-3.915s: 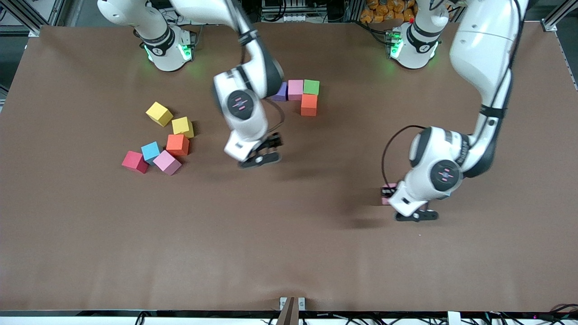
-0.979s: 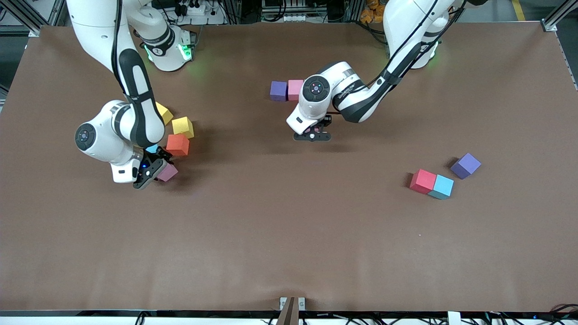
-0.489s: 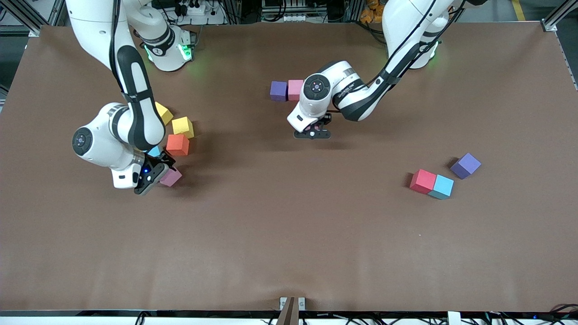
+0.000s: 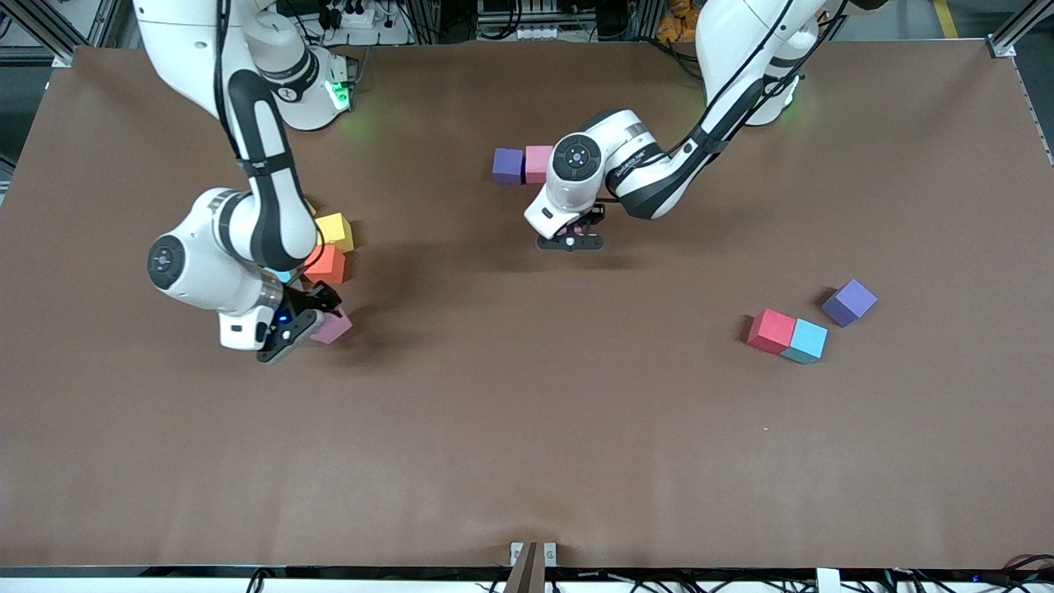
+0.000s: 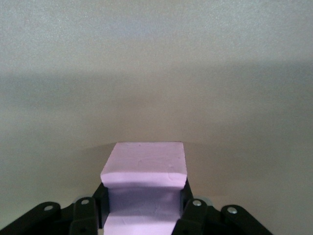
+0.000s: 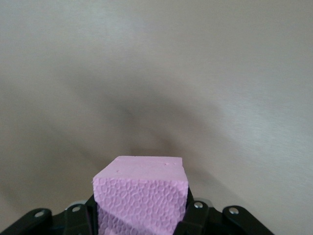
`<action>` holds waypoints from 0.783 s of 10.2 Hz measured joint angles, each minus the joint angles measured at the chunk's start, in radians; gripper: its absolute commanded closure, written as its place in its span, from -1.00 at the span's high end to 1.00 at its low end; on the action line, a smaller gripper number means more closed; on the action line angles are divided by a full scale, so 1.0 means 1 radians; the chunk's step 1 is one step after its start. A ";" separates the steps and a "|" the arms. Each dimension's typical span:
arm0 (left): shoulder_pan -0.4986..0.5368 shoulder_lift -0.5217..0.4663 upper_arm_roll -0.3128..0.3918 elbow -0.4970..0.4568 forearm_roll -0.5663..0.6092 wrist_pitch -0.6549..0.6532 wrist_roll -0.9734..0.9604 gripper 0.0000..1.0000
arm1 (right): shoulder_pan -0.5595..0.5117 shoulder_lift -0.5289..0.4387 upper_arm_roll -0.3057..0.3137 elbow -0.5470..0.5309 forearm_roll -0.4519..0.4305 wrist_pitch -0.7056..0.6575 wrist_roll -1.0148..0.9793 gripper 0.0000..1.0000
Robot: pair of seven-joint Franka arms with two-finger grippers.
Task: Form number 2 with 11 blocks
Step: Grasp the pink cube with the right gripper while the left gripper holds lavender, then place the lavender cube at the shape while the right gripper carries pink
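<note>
My right gripper (image 4: pixel 309 323) is shut on a pink block (image 4: pixel 335 328), just over the table beside an orange block (image 4: pixel 327 263). In the right wrist view the pink block (image 6: pixel 139 188) fills the gap between the fingers (image 6: pixel 195 218). My left gripper (image 4: pixel 570 238) is shut on another pink block (image 5: pixel 144 164), low over the table's middle. Beside its wrist lie a purple block (image 4: pixel 508 165) and a pink block (image 4: pixel 538 163). A red block (image 4: pixel 771 330), a light blue block (image 4: pixel 805 341) and a purple block (image 4: pixel 849 302) lie toward the left arm's end.
A yellow cube (image 4: pixel 333 231) sits against the orange block, on the side farther from the front camera. A sliver of a light blue block (image 4: pixel 282 276) shows under the right arm. The brown table (image 4: pixel 527 428) is bare toward the front camera.
The right gripper has shut on the pink block and carried it off the cluster, toward the front camera and the left arm's end. The left gripper has carried its pink block away from the front camera, toward the right arm's side.
</note>
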State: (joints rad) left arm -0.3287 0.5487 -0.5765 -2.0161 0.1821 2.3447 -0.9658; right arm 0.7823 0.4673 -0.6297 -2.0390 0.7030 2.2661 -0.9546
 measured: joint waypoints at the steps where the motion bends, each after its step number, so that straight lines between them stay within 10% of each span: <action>1: 0.000 0.000 -0.005 0.000 0.000 0.001 -0.003 -0.26 | 0.020 -0.002 0.000 0.002 0.000 -0.020 0.025 -0.79; 8: -0.001 -0.001 -0.014 -0.011 0.000 0.002 -0.007 -0.24 | 0.202 -0.025 0.002 0.006 -0.007 -0.064 0.171 -0.96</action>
State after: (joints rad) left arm -0.3295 0.5475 -0.5905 -2.0274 0.1822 2.3467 -0.9723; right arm 0.9845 0.4418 -0.6279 -2.0328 0.6963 2.2017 -0.7841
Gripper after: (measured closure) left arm 0.432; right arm 0.410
